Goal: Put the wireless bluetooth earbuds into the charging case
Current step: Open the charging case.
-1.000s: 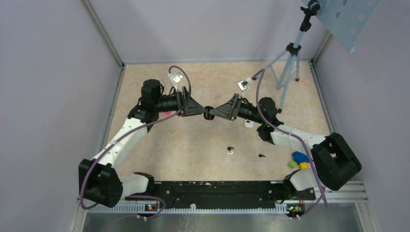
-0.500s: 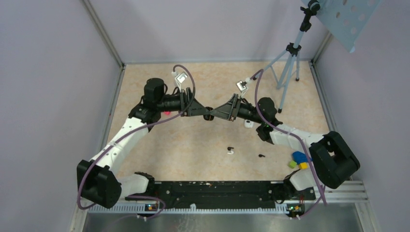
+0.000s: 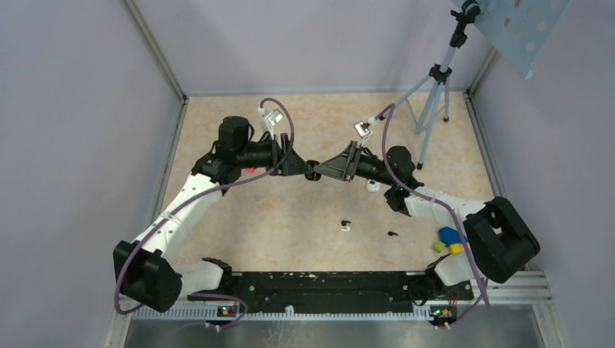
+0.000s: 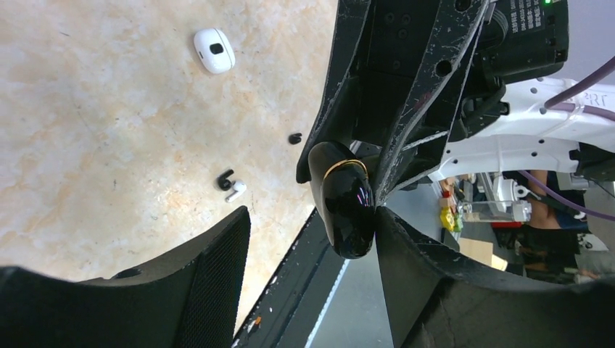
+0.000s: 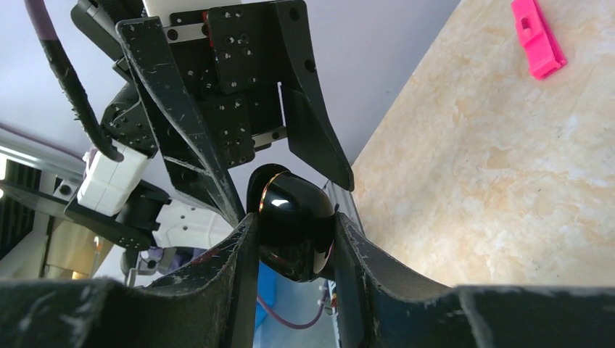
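Two arms meet in mid-air above the table (image 3: 290, 217).

Top view: left gripper (image 3: 303, 168) and right gripper (image 3: 324, 169) are nose to nose with the black case (image 3: 313, 174) between them. Earbuds (image 3: 346, 225) lie loose on the table, with a white case (image 3: 373, 185) near.

Left wrist: left jaws are spread, one finger touching the black case, the other apart.

Right wrist: right fingers clamp the black case from both sides.

Step, judged: opening the lid; no bud loaded. Next: left pinches the lid end and hinges it while right holds firm.

Earbuds (image 3: 346, 227) too small for detail
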### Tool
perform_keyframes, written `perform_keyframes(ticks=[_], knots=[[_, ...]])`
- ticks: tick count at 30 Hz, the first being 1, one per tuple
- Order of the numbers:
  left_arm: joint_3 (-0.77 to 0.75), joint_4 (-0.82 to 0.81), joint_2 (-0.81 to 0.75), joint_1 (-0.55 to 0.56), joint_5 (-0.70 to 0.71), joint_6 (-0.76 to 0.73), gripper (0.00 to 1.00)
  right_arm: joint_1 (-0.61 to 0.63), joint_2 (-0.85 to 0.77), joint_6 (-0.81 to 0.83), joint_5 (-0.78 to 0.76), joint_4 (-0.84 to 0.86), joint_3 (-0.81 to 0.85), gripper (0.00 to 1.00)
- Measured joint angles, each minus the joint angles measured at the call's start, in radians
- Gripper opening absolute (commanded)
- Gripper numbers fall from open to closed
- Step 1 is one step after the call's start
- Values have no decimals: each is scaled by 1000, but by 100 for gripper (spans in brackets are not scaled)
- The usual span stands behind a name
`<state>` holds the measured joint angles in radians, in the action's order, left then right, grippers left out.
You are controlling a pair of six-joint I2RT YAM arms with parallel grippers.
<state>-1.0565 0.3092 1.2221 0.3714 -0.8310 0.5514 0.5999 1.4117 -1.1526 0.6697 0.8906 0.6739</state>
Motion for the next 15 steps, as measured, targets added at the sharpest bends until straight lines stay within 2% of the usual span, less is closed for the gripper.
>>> perform_keyframes(ticks=[7,15], knots=[[-18,62,-14,-12,41,-39,68,-1,0,5,-11,-15,0,0],[-19,89,-54,-64,27,-50,83,-1,0,3,-5,3,0,0]])
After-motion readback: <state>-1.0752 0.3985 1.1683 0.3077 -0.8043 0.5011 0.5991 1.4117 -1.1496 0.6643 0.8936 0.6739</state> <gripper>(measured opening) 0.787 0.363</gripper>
